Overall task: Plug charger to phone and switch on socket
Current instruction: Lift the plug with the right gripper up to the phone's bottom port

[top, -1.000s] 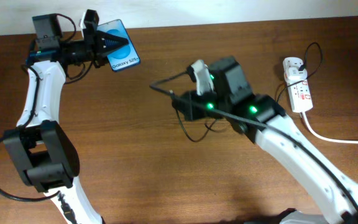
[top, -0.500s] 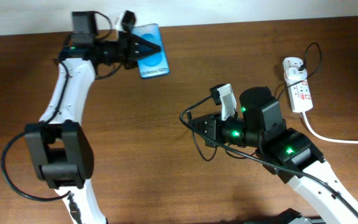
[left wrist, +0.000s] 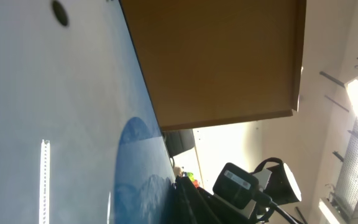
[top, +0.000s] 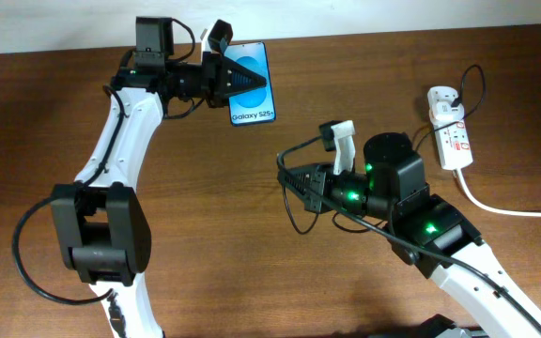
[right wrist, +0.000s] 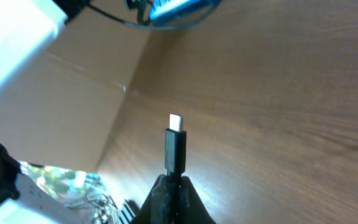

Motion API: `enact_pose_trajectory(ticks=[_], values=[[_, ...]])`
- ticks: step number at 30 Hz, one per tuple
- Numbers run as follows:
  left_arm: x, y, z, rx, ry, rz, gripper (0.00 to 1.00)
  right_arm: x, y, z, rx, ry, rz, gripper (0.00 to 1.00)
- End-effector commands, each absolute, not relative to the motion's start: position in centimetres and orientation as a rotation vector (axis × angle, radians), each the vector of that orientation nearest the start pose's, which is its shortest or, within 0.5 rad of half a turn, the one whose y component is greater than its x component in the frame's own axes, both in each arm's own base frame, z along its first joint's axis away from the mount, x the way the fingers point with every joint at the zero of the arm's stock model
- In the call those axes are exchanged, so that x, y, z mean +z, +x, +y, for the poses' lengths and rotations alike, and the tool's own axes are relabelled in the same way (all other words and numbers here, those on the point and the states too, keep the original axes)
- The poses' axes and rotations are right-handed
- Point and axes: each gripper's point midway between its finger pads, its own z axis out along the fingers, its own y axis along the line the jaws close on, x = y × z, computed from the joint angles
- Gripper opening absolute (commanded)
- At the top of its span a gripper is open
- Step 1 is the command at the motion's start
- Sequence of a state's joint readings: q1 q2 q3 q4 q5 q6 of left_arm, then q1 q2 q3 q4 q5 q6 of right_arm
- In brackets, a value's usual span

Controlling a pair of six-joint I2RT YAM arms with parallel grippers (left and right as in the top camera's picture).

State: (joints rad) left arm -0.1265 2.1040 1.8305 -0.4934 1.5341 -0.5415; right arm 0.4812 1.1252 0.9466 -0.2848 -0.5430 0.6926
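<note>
My left gripper (top: 250, 82) is shut on the phone (top: 255, 94), a blue-screened slab reading "Galaxy S25", held above the table's far middle. In the left wrist view the phone's pale blue face (left wrist: 55, 124) fills the left side against a dark finger (left wrist: 188, 199). My right gripper (top: 294, 178) is shut on the charger's black connector; its metal tip (right wrist: 175, 122) sticks out past the fingers (right wrist: 173, 186) toward the phone (right wrist: 179, 7). The charger's thin black cable (top: 294, 211) loops under the arm. The white socket (top: 449, 127) lies at the far right with a black plug in it.
The socket's thick white cord (top: 505, 208) runs off to the right edge. The brown wooden table (top: 205, 244) lies under both arms. A pale wall (top: 346, 14) borders the table's far edge.
My left gripper has carried the phone rightward, toward the table's middle. My right gripper has drawn back to the right with the connector, then started back toward the phone.
</note>
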Motion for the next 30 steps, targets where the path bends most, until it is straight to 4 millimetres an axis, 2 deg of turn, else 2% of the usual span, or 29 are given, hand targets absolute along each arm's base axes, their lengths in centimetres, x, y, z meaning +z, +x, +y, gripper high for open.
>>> enact_pose_trajectory(ticks=[1,5,8,14,22,30], values=[[28.7,43.3,-23.2,-2.128,0.464,2.092,0.0,26.2,28.1,25.0,1.266,-0.068,2.221,0.04],[28.7,43.2,-23.6,-2.13,0.471,2.095,0.0,26.4,28.7,27.0,1.321,-0.083,2.192,0.04],[28.7,43.1,-23.8,-2.133,0.475,2.096,0.0,25.9,29.3,27.5,1.327,-0.09,2.187,0.04],[28.7,42.8,-24.1,-2.133,0.494,2.092,0.0,24.7,30.1,27.7,1.298,-0.075,2.211,0.04],[28.7,42.6,-24.6,-2.117,0.542,2.065,0.0,25.9,30.6,27.8,1.308,-0.094,2.145,0.04],[28.8,42.5,-24.5,-2.126,0.548,2.06,0.0,25.9,31.4,27.2,1.283,-0.064,2.136,0.04]])
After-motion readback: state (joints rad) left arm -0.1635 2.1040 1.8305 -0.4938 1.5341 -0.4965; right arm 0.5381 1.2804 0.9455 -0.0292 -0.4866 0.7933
